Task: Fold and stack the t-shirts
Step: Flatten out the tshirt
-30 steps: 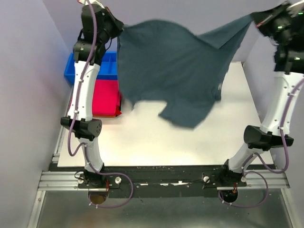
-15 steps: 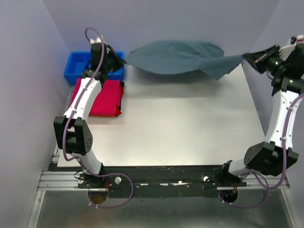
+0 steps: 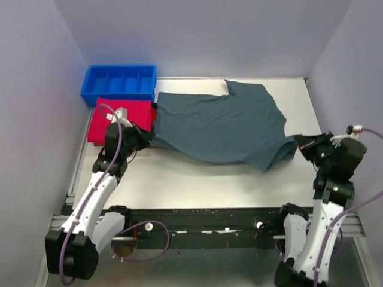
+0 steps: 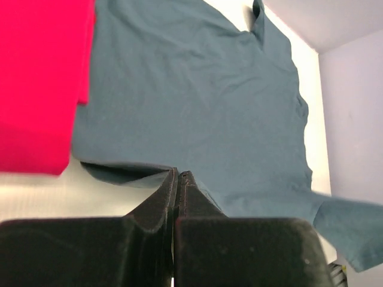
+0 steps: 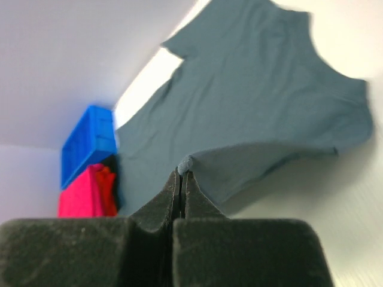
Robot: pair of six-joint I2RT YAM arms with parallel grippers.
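Left gripper (image 4: pixel 178 174) is clamped shut on the near-left hem of the grey t-shirt (image 3: pixel 221 122). Right gripper (image 5: pixel 181 172) pinches its near-right corner, probably to keep it taut and flat for folding. Shirt is spread mid-table (image 3: pixel 197 179): thin soft knit, slight ripples. Its left edge touches the folded red t-shirt (image 3: pixel 119 112), by the rigid blue tray (image 3: pixel 119 84).

white arms (image 3: pixel 96 191), black joints (image 3: pixel 332 156), purple cables (image 3: pixel 119 134)
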